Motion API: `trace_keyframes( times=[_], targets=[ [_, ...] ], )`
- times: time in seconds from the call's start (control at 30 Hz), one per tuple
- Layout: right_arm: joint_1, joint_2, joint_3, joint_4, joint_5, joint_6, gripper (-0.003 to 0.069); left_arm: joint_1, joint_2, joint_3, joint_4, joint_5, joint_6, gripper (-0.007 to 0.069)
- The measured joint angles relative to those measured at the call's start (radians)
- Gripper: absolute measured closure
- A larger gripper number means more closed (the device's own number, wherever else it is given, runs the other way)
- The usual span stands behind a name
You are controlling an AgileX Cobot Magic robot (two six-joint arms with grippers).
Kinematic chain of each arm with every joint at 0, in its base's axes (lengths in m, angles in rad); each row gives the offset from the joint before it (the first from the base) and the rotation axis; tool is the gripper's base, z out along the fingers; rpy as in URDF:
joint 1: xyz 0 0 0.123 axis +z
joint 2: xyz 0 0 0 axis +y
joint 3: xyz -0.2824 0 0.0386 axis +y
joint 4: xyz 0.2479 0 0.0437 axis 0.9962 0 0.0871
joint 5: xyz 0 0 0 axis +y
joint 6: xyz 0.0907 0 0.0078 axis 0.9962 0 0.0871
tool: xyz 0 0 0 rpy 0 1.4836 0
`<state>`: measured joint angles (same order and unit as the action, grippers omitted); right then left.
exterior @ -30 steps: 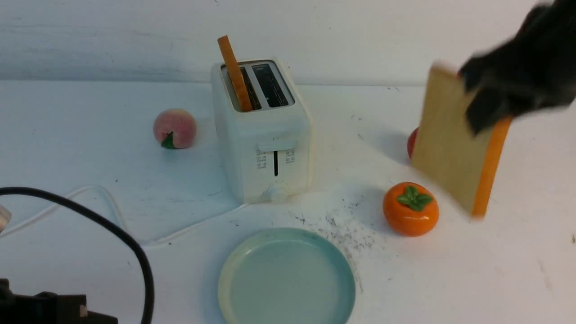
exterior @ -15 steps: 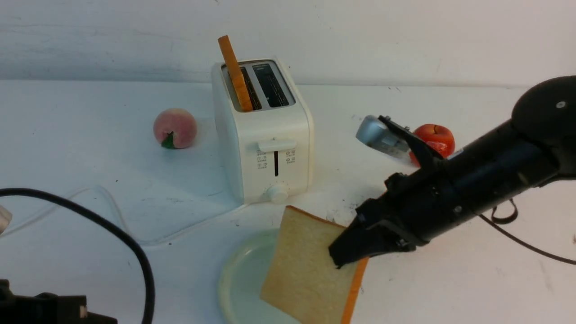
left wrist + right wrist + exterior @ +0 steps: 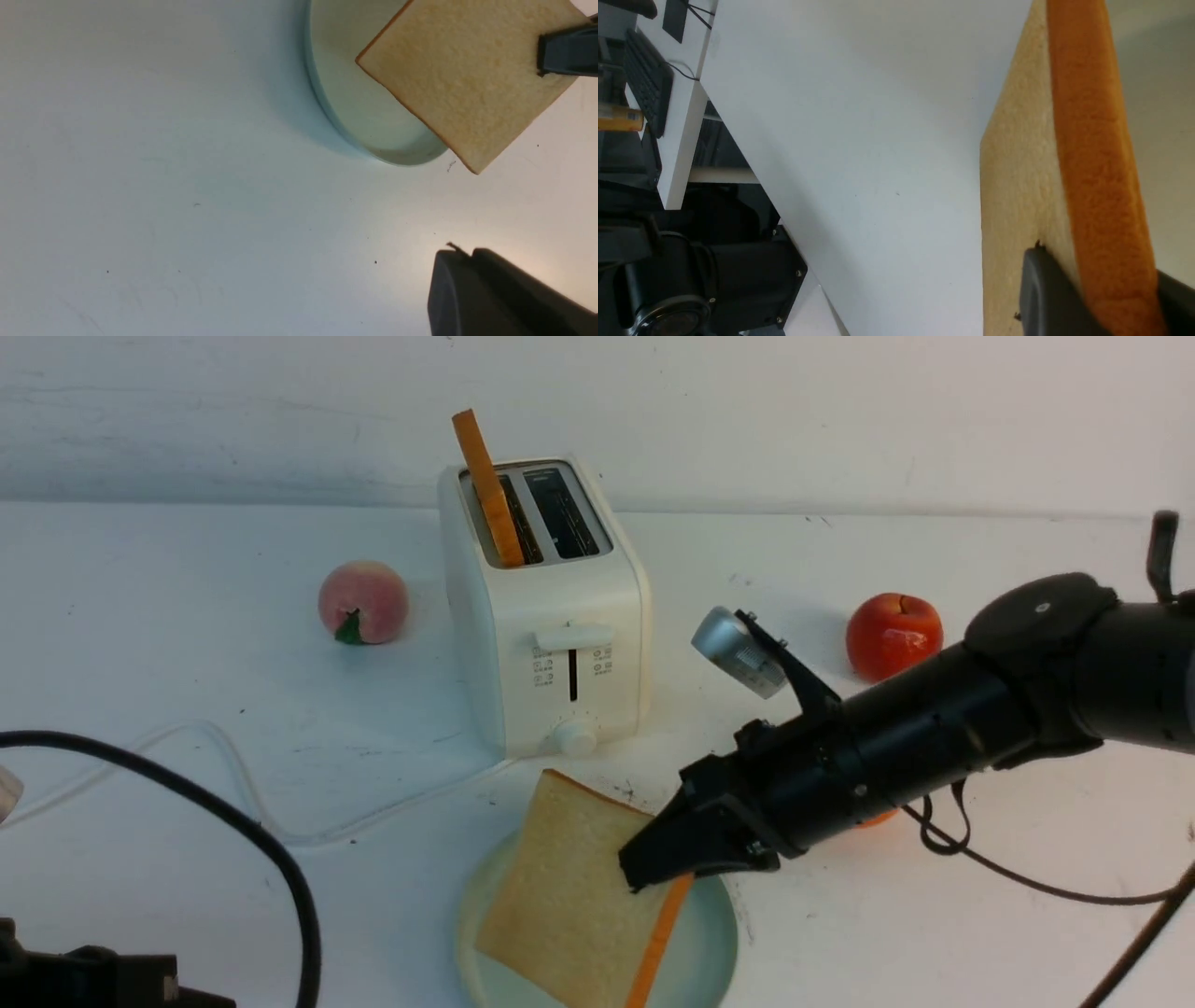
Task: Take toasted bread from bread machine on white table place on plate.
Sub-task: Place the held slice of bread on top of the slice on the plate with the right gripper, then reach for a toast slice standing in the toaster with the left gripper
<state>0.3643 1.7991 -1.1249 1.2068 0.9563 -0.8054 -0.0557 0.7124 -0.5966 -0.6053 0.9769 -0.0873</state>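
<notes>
My right gripper [image 3: 653, 873] is shut on one slice of toasted bread [image 3: 569, 887], gripping it by its orange crust edge [image 3: 1092, 140]. The slice hangs tilted over the pale blue-green plate [image 3: 714, 933] at the front of the white table [image 3: 187, 616]; whether it touches the plate I cannot tell. In the left wrist view the slice [image 3: 462, 79] covers part of the plate [image 3: 336, 116]. A second slice [image 3: 487, 490] stands in the left slot of the bread machine [image 3: 551, 616] behind the plate. My left gripper [image 3: 460, 254] is shut and empty, above bare table near the plate.
A peach [image 3: 362, 602] lies left of the toaster and a red apple [image 3: 893, 635] to its right. An orange fruit [image 3: 873, 819] is mostly hidden behind my right arm. The toaster's white cord [image 3: 373, 821] and a black cable [image 3: 261, 840] cross the front left.
My right arm has swung the slice from high on the right down and left to over the plate, and it now hangs lower and flatter. The left arm stays put.
</notes>
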Motion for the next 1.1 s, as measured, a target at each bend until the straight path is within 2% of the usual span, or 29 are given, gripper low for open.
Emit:
trace_keyframes(
  times=[0.1,0.23,0.47,0.5,0.73,0.97,1.07,1.1],
  targets=[
    [0.0,0.028,0.0,0.004,0.001,0.0,0.0522,0.0,0.0,0.0,0.004,0.0,0.0,0.0606],
    [0.0,0.062,0.0,0.006,0.004,-0.022,0.0454,0.0,0.0,0.0,0.004,0.0,0.0,0.0603],
    [0.0,0.08,0.0,-0.065,0.003,-0.053,0.0263,0.0,0.0,0.0,0.008,-0.006,0.0,0.0596],
    [0.0,0.081,0.0,-0.116,-0.007,-0.053,0.0202,0.0,0.0,0.0,0.008,-0.007,0.0,0.0595],
    [0.0,0.087,-0.058,-0.26,-0.053,-0.009,0.0068,0.0,0.0,0.0,0.011,-0.007,0.0,0.0588],
    [0.0,0.088,-0.221,-0.48,-0.052,0.161,0.0065,0.0,0.0,0.0,0.015,-0.007,0.0,0.0586],
    [0.0,0.089,-0.346,-0.681,-0.01,0.311,0.0074,0.0,0.0,0.0,0.015,-0.007,0.0,0.058],
    [0.0,0.089,-0.376,-0.713,0.013,0.343,0.0076,0.0,0.0,0.0,0.015,-0.007,0.0,0.0578]
  ],
)
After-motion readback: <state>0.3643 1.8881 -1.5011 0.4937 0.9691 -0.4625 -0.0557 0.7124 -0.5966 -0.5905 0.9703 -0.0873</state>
